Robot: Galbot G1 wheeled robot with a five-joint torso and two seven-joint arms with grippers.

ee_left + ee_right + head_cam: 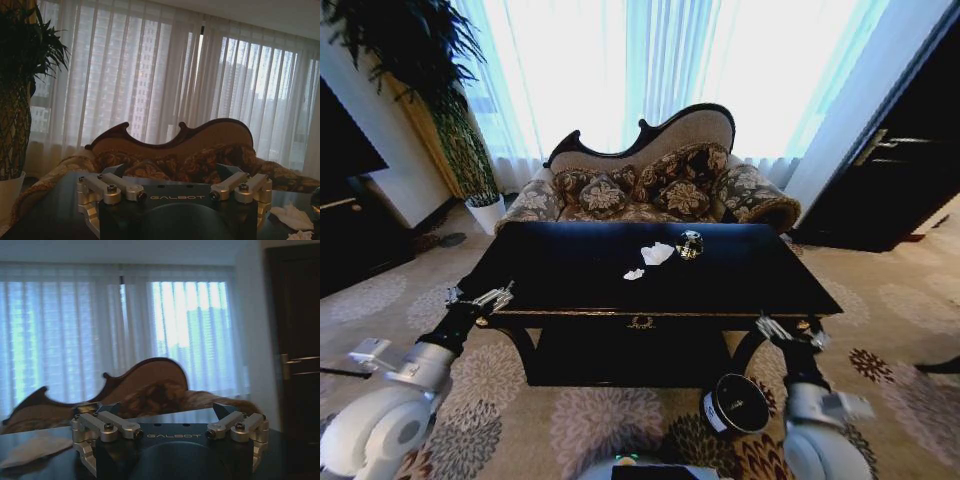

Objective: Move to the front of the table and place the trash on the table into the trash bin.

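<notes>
I stand square to the front of the black worktop, its gold emblem at lower centre of the head view, so the driving looks about done and the step in hand, as I judge it, is the first reach for the trash.

The trash sits well back, just right of centre in the head view: a larger paper wad, a smaller paper wad just in front of it toward me, and a dark shiny can just beside the larger wad on its right. I cannot make out a bottle. The trash bin stands on the carpet at lower right, under the worktop's front right corner and close by my right arm.

My left gripper hovers at the worktop's front left edge, fingers spread wide and holding nothing. My right gripper hangs off the front right corner, fingers likewise wide and empty.

To do this well I would take the small wad first, being nearest. Since the bin lies on the right, the right arm seems the better carrier. I should come down from above, close gently on the paper, and keep clear of the can, which would likely roll if nudged.
</notes>
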